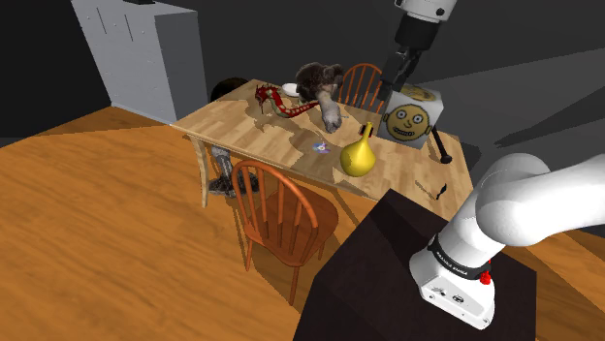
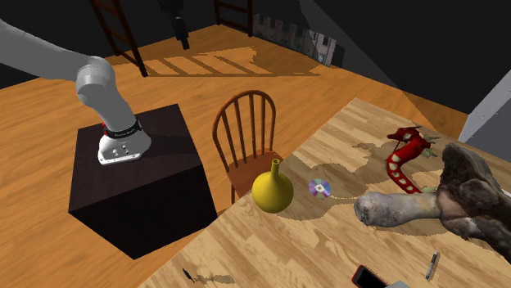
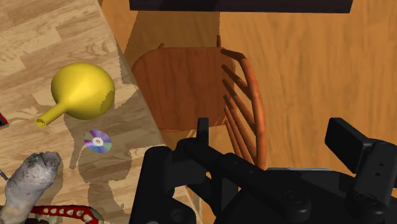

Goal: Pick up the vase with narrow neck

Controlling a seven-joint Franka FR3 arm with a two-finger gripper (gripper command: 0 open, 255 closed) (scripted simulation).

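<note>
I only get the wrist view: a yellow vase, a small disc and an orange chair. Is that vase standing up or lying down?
Observer: Standing. The shoulder view shows the yellow vase upright on the wooden table, with its neck pointing up.
Visitor: Is there anything else on that table that I can't see?
Observer: Yes. A white box with a yellow cartoon face stands just beyond the vase.
Visitor: Is mine the only chair?
Observer: No. A second orange chair sits at the table's far side, across from yours.
</note>
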